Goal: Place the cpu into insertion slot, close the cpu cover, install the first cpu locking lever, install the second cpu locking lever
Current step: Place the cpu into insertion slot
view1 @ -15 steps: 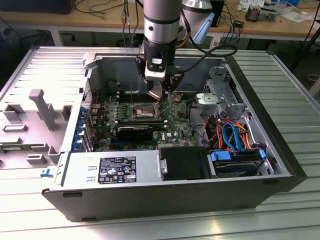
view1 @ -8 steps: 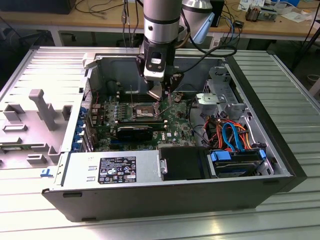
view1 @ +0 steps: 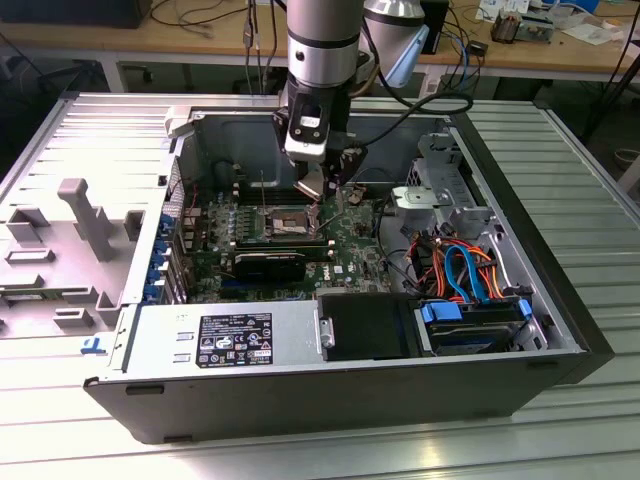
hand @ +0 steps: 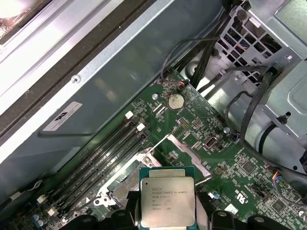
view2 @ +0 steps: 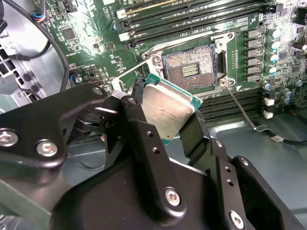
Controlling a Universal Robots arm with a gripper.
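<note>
I am clamping the cpu (view2: 168,108) by its edges in my gripper (view2: 165,120), holding it off the motherboard (view2: 96,28). It is hanging near the insertion slot (view2: 194,67). That slot is lying open between two banks of memory slots (view2: 192,14), beside the raised cpu cover (view2: 125,75).

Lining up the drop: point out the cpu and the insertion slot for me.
cpu (view2: 165,110): second wrist view, middle of its grey metal top.
insertion slot (view2: 190,69): second wrist view, contact field inside the metal rim.
</note>
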